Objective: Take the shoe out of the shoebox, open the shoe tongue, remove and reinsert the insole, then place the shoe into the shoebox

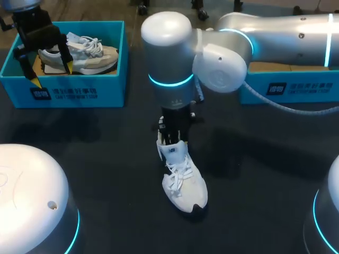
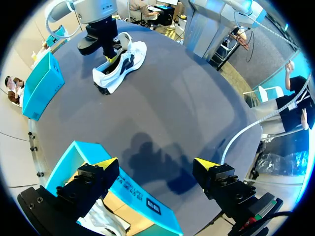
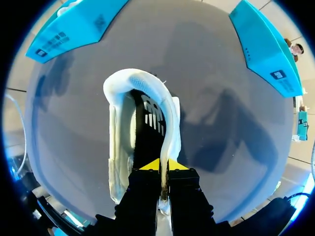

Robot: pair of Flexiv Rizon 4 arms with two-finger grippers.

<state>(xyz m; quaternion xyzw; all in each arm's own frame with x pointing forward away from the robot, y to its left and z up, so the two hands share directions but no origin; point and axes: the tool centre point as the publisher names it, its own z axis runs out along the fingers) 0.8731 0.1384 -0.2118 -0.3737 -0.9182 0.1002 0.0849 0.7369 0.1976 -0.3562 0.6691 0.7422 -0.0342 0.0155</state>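
Observation:
A white lace-up shoe [image 1: 184, 180] stands on the dark table near the middle, toe toward the front edge. My right gripper [image 1: 172, 136] comes down on its heel end. In the right wrist view this gripper [image 3: 161, 169] is shut on the shoe's white collar rim [image 3: 170, 128], with the dark inside of the shoe ahead of it. My left gripper [image 1: 51, 74] hangs open over the blue shoebox [image 1: 79, 90] at the far left, which holds a grey-beige sneaker [image 1: 85, 53]. In the left wrist view its fingers [image 2: 156, 164] stand wide apart with nothing between them, and the white shoe [image 2: 120, 66] lies far ahead.
A second blue box [image 1: 288, 87] stands at the far right, partly behind my right arm [image 1: 265, 32]. It also shows in the left wrist view as a blue box [image 2: 42, 86] to the left of the white shoe. Bare dark table [image 1: 106, 159] lies left and right of the shoe.

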